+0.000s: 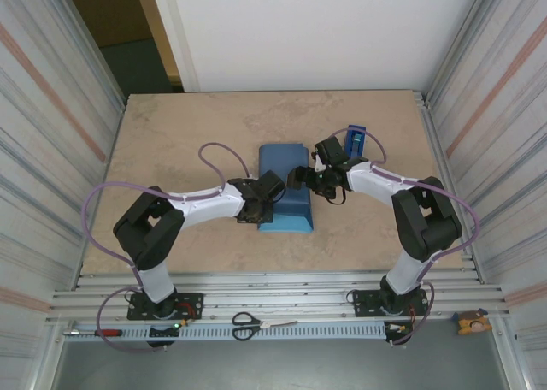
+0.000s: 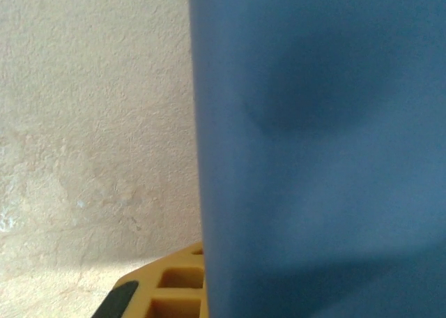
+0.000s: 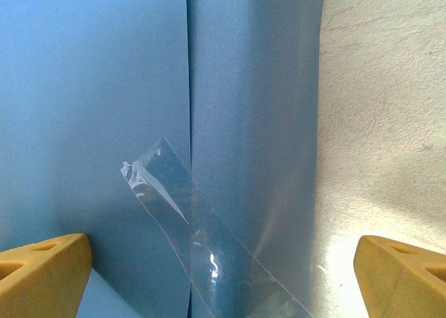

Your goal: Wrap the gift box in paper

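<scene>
— What do you have on the left?

— My left hand (image 1: 270, 190) sits at the left edge of the paper (image 1: 284, 209), its fingers pressed together. On its wrist camera one yellow finger (image 2: 166, 290) shows at the bottom, and the blue sheet stands right in front of it. I cannot tell whether any of the sheet is caught between the fingers.

— And the paper itself?

— It lies in the middle of the surface (image 1: 171, 150), folded into a low, box-shaped bundle, darker blue on top with a lighter strip along its near edge. One edge overlaps another in a straight seam. A strip of clear tape (image 3: 195, 227) lies slantwise across that seam, its upper end crinkled. Nearer to me, a pair of scissors (image 1: 246, 325) rests on the rail.

— The right side?

— My right hand (image 1: 299, 178) hangs above the bundle's right part, spread wide and gripping nothing. One finger is over the paper and the other over the bare surface. Past its wrist, toward the far right, stands the blue tape dispenser (image 1: 355, 138), apart from the bundle.
</scene>
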Tool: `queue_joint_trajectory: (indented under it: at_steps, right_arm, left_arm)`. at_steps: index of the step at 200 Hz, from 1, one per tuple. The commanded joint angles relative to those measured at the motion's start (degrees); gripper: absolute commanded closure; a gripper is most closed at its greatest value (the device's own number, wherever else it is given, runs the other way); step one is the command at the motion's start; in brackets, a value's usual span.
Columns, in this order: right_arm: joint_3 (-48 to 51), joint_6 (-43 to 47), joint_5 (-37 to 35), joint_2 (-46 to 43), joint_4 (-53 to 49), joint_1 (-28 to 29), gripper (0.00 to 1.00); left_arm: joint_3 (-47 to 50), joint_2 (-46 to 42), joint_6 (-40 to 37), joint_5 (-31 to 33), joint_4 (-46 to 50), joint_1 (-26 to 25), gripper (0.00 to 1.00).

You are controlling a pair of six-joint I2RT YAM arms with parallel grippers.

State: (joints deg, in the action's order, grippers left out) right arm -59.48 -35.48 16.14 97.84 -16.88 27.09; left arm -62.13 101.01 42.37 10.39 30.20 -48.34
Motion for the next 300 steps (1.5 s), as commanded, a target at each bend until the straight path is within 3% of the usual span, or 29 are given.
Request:
queue_joint_trajectory:
  at_steps: [1, 17, 28, 53, 84, 117, 130, 153, 157, 172, 197, 212, 225, 259, 284, 300]
  right_arm:
    - [0.9, 1.5, -4.1, 2.0, -7.6, 0.6, 0.05]
    - [0.9, 1.5, -4.2, 1.9, -7.7, 0.6, 0.05]
    - [0.9, 1.5, -4.2, 1.8, -7.7, 0.6, 0.05]
    - [0.9, 1.5, -4.3, 1.9, -7.8, 0.6, 0.05]
    - [0.9, 1.5, -4.3, 1.9, -7.9, 0.6, 0.05]
    - [0.9, 1.5, -4.4, 1.9, -8.0, 0.7, 0.05]
    - [0.9, 1.5, -4.5, 1.8, -8.1, 0.7, 0.05]
    - [0.9, 1.5, -4.5, 1.8, -8.1, 0.7, 0.05]
    - [0.9, 1.5, -4.5, 1.8, -8.1, 0.7, 0.05]
    - [0.9, 1.4, -4.6, 1.9, -8.1, 0.7, 0.05]
    - [0.7, 1.4, -4.4, 2.1, -7.9, 0.7, 0.05]
    - [0.2, 1.6, -4.1, 2.1, -8.0, 0.6, 0.05]
    - [-0.5, 2.1, -3.5, 1.9, -7.9, 0.7, 0.04]
    - [-5.0, 4.2, -1.4, 0.7, -7.9, 0.7, 0.03]
    - [-8.0, 5.6, -0.3, -1.9, -7.9, 0.6, 0.01]
    - [-7.9, 5.8, 0.1, -4.7, -7.1, 0.4, 0.00]
  left_arm:
    - [1.1, -0.7, 0.3, 0.2, 1.4, 0.5, 1.00]
    - [1.3, -1.3, 0.3, 0.3, 1.7, 0.4, 1.00]
    - [1.4, -1.6, 0.4, 0.3, 2.1, 0.3, 0.83]
    - [2.7, -2.4, 0.8, -0.6, 2.5, -0.3, 0.71]
    - [4.2, -2.4, 1.0, -1.7, 1.5, -1.0, 1.00]
    - [4.0, -3.1, 0.5, -1.4, 1.6, -1.2, 1.00]
    - [3.8, -3.2, 0.4, -1.4, 2.4, -1.2, 0.77]
    - [3.9, -3.7, 0.3, -1.3, 3.7, -1.5, 0.73]
    - [3.9, -3.8, 0.2, -1.4, 3.7, -1.5, 0.75]
    - [4.3, -4.1, -0.2, -2.0, 3.5, -1.8, 0.98]
    - [3.9, -4.9, -0.9, -2.4, 3.6, -2.0, 1.00]
    - [3.7, -6.2, -1.2, -3.0, 4.0, -2.0, 0.74]
    - [3.9, -8.5, -1.6, -3.7, 4.1, -2.0, 0.69]
    - [4.6, -17.5, -4.9, -5.1, 3.6, -0.4, 0.44]
    - [4.6, -20.4, -8.3, -13.1, 0.1, 6.8, 0.26]
    - [4.3, -18.9, -10.0, -21.6, -4.0, 12.6, 0.20]
